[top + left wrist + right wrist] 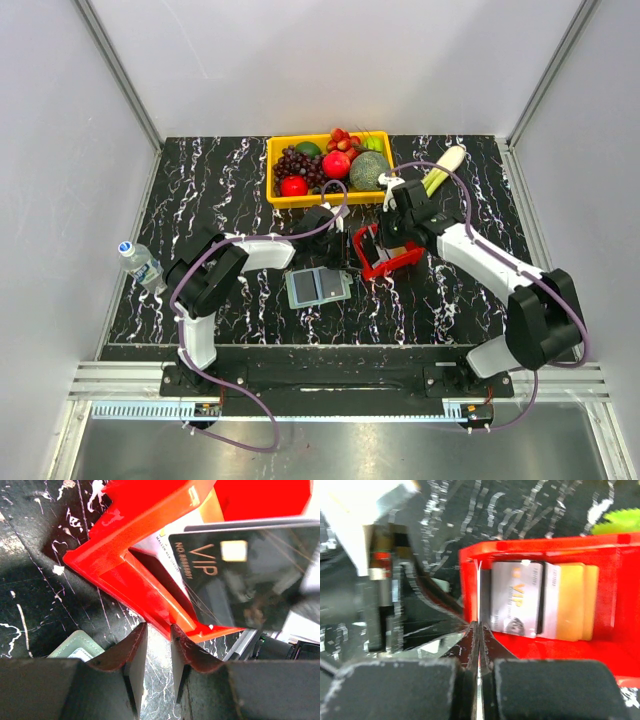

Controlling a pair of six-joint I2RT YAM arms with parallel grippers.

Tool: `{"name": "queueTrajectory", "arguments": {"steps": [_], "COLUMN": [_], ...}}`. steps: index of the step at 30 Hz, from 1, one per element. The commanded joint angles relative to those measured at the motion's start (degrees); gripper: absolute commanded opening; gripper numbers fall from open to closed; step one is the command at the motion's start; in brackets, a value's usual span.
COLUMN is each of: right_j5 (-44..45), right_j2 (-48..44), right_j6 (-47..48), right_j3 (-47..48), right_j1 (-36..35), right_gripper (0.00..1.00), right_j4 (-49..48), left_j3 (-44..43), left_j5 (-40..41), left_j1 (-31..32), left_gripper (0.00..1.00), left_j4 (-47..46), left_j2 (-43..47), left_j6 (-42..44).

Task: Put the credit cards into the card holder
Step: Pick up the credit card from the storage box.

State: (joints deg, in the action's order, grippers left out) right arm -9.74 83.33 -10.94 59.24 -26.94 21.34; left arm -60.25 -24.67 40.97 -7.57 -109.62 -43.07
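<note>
The right pincer (pixel 479 630) was shut on a dark card (pixel 245 580) at the red basket (pixel 530 550), where other credit cards (pixel 540 605) were stacked, while the left pincer (pixel 156 630) was seen narrowly parted and gripping the basket's edge near the card holder (pixel 318 286), which was laid open on the bench (pixel 220 190).

Open card holder (pixel 318 286) lies flat; dark credit card (pixel 245 585) tilts over red basket (pixel 135 522).
</note>
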Motion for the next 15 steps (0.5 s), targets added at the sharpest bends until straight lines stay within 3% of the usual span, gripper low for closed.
{"name": "queueTrajectory", "arguments": {"steps": [1,4,7,10,12,15], "right_j5": [12.72,15.8,13.0,12.72,9.93,-1.14], "right_j2": [3.85,3.69,2.19,5.95,7.46,7.99], "right_j6": [2.06,1.8,1.71,2.07,2.76,1.81], "right_j3": [3.41,4.04,4.47,7.98,8.17,7.73], "right_j1": [0.04,0.04,0.04,-0.65,-1.01,-1.19], "right_gripper": [0.0,0.0,0.0,0.0,0.0,0.0], "right_j4": [4.66,5.02,3.44,7.91,7.93,7.05], "left_j3": [0.04,0.22,0.13,-0.39,-0.48,-0.75], "left_j5": [-0.29,-0.38,-0.12,-0.38,-0.47,-0.56], "left_j1": [0.16,0.25,0.25,0.25,0.25,0.25], "left_gripper": [0.29,0.29,0.29,0.29,0.29,0.29], "left_j4": [-3.41,-3.41,-3.24,-3.41,-3.41,-3.06], "left_j2": [2.66,2.75,2.66,2.22,2.13,2.22], "left_j6": [-0.09,-0.09,0.09,-0.09,-0.09,0.0]}}
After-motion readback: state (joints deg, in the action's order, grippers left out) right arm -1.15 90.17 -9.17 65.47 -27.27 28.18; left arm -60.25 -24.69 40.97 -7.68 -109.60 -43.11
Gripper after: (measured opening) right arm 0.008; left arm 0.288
